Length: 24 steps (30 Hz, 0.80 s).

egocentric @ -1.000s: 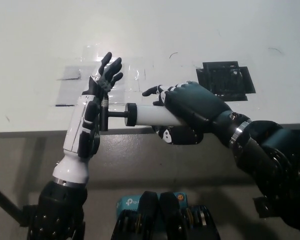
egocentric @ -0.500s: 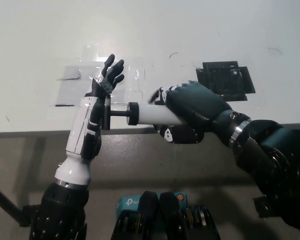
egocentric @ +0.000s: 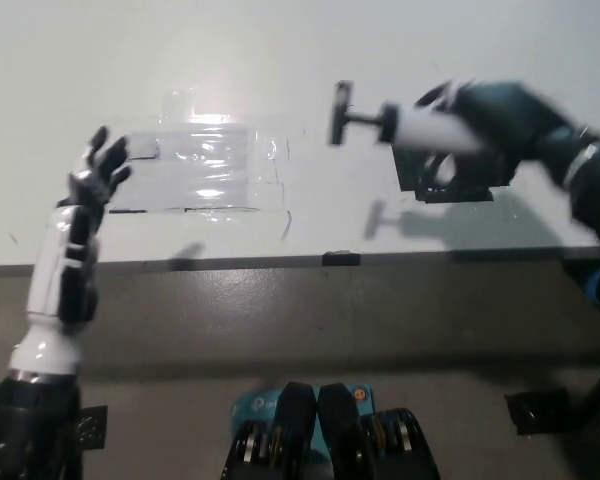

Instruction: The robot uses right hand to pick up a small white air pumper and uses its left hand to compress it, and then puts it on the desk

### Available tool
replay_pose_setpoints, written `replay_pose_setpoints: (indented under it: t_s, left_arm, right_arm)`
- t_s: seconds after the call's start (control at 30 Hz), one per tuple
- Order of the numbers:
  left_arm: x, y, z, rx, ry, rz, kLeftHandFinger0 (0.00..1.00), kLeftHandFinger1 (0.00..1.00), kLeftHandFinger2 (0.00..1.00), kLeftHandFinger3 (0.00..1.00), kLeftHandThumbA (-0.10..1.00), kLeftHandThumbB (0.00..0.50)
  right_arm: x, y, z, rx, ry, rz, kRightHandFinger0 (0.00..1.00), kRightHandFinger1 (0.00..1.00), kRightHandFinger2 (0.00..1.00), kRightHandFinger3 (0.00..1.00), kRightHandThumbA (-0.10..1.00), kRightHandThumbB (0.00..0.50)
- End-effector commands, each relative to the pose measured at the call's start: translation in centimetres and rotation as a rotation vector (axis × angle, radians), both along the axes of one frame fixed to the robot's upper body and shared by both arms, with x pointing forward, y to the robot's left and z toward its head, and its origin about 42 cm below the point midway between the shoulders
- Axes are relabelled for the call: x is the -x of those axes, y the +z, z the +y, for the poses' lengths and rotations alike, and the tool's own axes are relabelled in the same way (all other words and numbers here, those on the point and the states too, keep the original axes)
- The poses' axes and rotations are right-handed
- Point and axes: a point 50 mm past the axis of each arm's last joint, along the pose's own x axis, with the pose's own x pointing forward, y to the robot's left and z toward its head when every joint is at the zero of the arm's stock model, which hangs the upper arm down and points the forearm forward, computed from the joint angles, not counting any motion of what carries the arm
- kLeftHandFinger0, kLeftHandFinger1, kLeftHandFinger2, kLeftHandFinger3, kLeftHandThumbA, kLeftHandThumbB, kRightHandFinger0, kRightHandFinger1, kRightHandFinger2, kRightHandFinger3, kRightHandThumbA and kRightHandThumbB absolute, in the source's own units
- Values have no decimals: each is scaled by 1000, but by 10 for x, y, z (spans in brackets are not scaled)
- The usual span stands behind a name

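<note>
I see one pump [egocentric: 412, 124] clamped in my right hand [egocentric: 500, 112] at two o'clock; left hand [egocentric: 80, 215], fingers spread, sits empty at nine over the desk [egocentric: 280, 60].

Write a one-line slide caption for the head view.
Black right hand holds the white air pumper above the desk, motion-blurred; white left hand open at the desk's near edge.

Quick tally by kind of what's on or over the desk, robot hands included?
Robot hands: 2, left hand and right hand
Air pumper: 1
Black square patch: 1
Clear taped sheet: 1
Total: 5
</note>
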Motion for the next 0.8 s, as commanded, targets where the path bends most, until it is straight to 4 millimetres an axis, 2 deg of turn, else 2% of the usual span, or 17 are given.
replay_pose_setpoints:
  t_s: [0.0, 0.07, 0.1, 0.2, 0.23, 0.33, 0.5, 0.57, 0.63, 0.67, 0.7, 0.73, 0.77]
  left_arm:
    - [8, -2, 13, 20, 20, -45, 1000, 1000, 1000, 1000, 1000, 237]
    - [15, -8, 18, 24, 24, -27, 1000, 1000, 1000, 1000, 1000, 226]
    - [17, -11, 20, 28, 26, -22, 1000, 1000, 1000, 1000, 1000, 222]
    - [23, -17, 23, 35, 31, -9, 1000, 1000, 1000, 1000, 1000, 214]
    - [27, -21, 23, 23, 42, -1, 1000, 1000, 1000, 1000, 1000, 202]
    - [30, -25, 22, 12, 49, 1, 1000, 1000, 1000, 1000, 1000, 192]
    - [35, -33, 20, -13, 49, 31, 1000, 1000, 1000, 1000, 1000, 208]
    - [35, -34, 21, -15, 48, 30, 1000, 1000, 1000, 1000, 1000, 194]
    - [36, -34, 22, -15, 48, 34, 1000, 1000, 1000, 1000, 1000, 193]
    - [36, -34, 23, -18, 50, 35, 1000, 1000, 1000, 1000, 1000, 195]
    - [35, -33, 23, -20, 51, 35, 1000, 1000, 1000, 1000, 1000, 198]
    - [35, -34, 24, -21, 53, 35, 1000, 1000, 1000, 1000, 1000, 199]
    - [35, -34, 24, -22, 54, 35, 1000, 1000, 1000, 1000, 1000, 200]
  right_arm:
    - [-26, 42, -7, -24, -43, -70, 57, 567, 868, 1000, -100, 136]
    - [-44, 41, -4, 8, -74, -77, 57, 567, 861, 1000, -100, 145]
    - [-55, 40, -4, 21, -81, -82, 37, 543, 853, 964, -100, 162]
    - [-76, 37, -2, 56, -105, -88, 1, 516, 855, 924, -100, 152]
    - [-86, 35, 1, 65, -120, -82, 0, 533, 884, 952, -100, 163]
    - [-98, 28, 4, 66, -125, -81, 19, 577, 918, 952, -100, 180]
    - [-110, 5, 14, 82, -139, -87, 26, 576, 938, 867, -100, 204]
    - [-111, -3, 15, 90, -135, -81, 81, 637, 964, 915, -100, 208]
    - [-112, -13, 15, 110, -124, -55, 195, 722, 1000, 985, -100, 201]
    - [-112, -15, 16, 118, -127, 8, 437, 903, 1000, 1000, 16, 266]
    - [-112, -16, 16, 120, -128, 32, 497, 797, 969, 1000, 73, 261]
    - [-112, -17, 15, 123, -119, 130, 911, 1000, 1000, 1000, 241, 283]
    - [-111, -17, 15, 147, -117, 208, 1000, 1000, 1000, 1000, 333, 311]
